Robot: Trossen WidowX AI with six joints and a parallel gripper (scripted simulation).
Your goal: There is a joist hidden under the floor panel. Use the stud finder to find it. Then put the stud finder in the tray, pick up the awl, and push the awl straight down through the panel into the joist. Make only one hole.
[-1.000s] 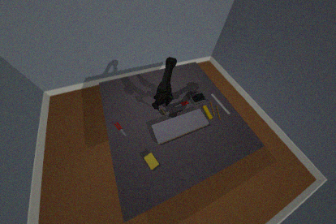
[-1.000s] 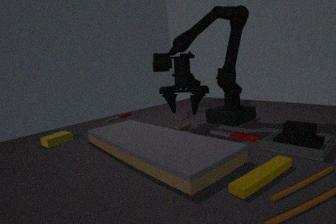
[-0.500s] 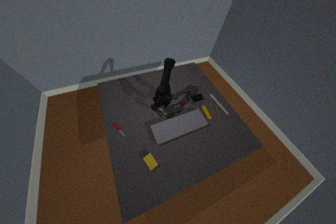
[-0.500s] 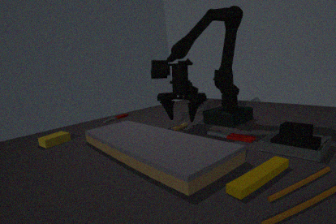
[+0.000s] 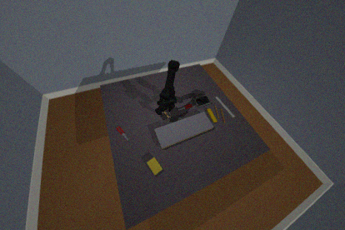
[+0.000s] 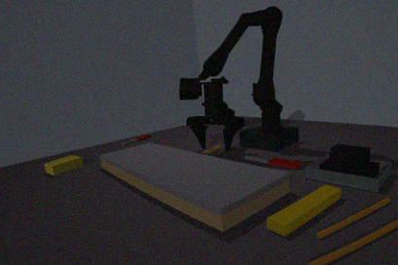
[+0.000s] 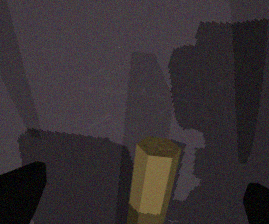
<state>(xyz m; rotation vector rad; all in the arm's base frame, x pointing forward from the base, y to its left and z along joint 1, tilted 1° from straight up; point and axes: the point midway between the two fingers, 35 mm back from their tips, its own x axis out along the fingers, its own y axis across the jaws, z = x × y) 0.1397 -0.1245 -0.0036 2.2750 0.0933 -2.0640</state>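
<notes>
The floor panel (image 5: 184,130) (image 6: 194,178) is a pale slab lying flat in front of the arm. The black stud finder (image 5: 202,100) (image 6: 350,159) sits in the grey tray (image 6: 340,183) at the right. The awl (image 5: 167,115) (image 6: 211,150) lies behind the panel; its faceted wooden handle (image 7: 155,180) shows large at the bottom of the wrist view, and its tip is out of that view. My gripper (image 5: 166,112) (image 6: 215,148) (image 7: 147,182) is open and empty, pointing down, with its fingers to either side of the handle in the wrist view. Its exact height over the handle is hard to tell.
A red-handled tool (image 5: 188,107) (image 6: 285,163) lies between awl and tray, another red-handled tool (image 5: 120,130) (image 6: 143,137) at the far left. A yellow block (image 5: 154,166) (image 6: 63,164), a yellow bar (image 5: 212,115) (image 6: 305,209), two orange sticks and a white strip (image 5: 225,107) lie around the panel.
</notes>
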